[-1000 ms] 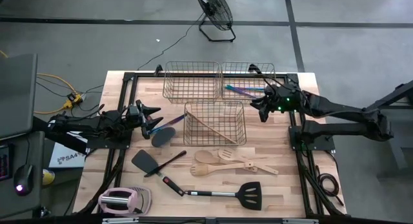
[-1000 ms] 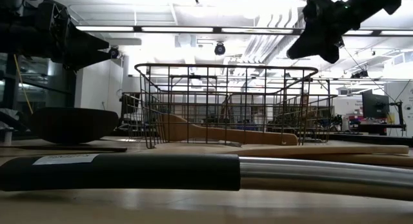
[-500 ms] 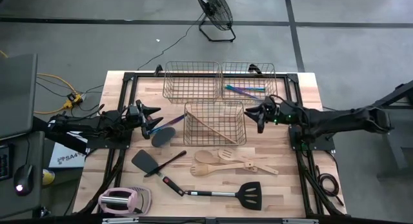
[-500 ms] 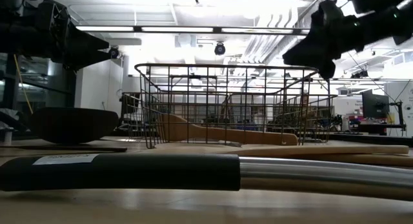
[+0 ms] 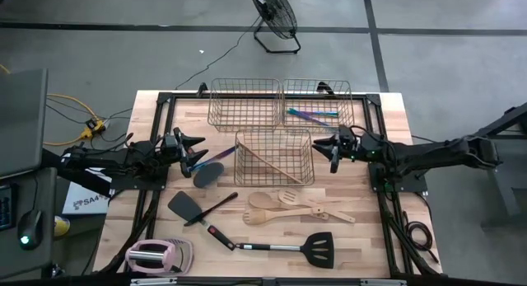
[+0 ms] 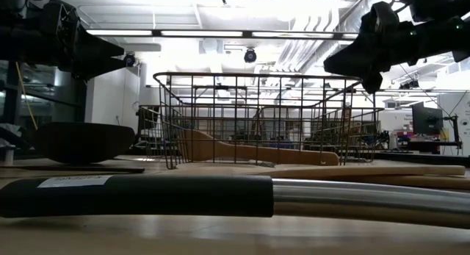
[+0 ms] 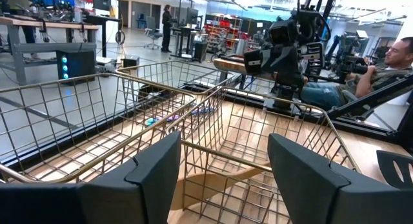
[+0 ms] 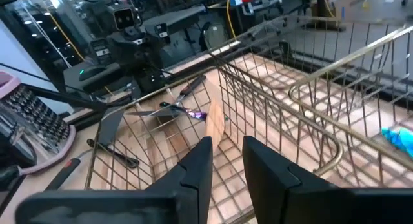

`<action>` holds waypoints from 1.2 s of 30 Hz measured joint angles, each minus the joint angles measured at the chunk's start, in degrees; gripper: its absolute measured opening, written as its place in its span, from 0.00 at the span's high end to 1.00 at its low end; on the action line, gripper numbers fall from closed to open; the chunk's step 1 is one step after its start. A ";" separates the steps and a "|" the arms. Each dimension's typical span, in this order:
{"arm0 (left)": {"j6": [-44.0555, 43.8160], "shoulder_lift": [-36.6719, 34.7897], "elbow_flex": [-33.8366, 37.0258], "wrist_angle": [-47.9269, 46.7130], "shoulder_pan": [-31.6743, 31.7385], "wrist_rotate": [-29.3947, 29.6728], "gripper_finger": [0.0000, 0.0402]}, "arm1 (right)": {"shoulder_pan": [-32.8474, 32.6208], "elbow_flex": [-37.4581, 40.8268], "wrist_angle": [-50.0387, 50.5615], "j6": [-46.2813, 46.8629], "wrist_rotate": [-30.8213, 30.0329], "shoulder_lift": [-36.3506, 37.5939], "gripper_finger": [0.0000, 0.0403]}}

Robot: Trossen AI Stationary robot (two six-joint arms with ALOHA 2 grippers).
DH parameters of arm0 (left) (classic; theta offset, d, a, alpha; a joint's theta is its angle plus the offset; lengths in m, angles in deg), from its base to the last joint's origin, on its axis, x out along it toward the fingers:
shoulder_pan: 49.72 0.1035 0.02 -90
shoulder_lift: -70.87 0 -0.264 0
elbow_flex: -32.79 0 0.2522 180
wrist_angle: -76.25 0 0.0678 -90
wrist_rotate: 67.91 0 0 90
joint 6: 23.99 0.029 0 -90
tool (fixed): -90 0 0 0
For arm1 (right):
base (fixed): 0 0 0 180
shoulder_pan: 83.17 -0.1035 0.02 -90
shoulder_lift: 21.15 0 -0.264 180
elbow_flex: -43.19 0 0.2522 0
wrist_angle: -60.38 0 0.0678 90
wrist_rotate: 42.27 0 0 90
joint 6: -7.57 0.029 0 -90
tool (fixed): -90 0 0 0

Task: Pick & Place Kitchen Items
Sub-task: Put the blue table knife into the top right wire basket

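Observation:
My left gripper [image 5: 200,149] is open and empty at the table's left. It hovers beside a black spoon [image 5: 209,172] and a thin iridescent piece [image 5: 200,161], facing the middle copper basket [image 7: 213,121]. My right gripper [image 5: 330,148] hovers at that basket's right side, pointing at it. Its fingers are a narrow gap apart and empty [image 8: 228,153]. A pale wooden spatula [image 5: 268,164] lies in the middle basket. Iridescent pieces [image 5: 311,114] lie in the far right basket. Wooden spoons [image 5: 284,205], a black spatula [image 5: 185,208] and a metal-handled black slotted spatula [image 5: 317,247] lie on the near part of the table.
Two more copper baskets stand at the far edge, one [image 5: 244,105] left of the other [image 5: 317,100]. A pink-and-white gadget [image 5: 158,255] sits at the near left corner. A black frame [image 5: 156,113] borders the table. People sit beyond the table in the left wrist view [image 7: 381,62].
My right gripper has come from beside the far right basket toward the table's near edge and down. It now stands at the middle basket's right side. My left gripper has kept still.

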 joint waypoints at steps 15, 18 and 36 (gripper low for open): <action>0.00 -0.02 0.00 0.00 0.00 0.00 0.43 | -4.09 4.43 -14.10 0.07 -1.92 0.70 0.81; 0.00 -0.02 0.02 0.00 0.00 0.00 0.43 | -6.13 7.51 -20.88 0.09 -4.17 0.76 0.81; 0.00 -0.02 0.02 0.00 0.00 -0.02 0.43 | -7.99 11.65 -13.54 -4.00 -5.91 13.88 0.81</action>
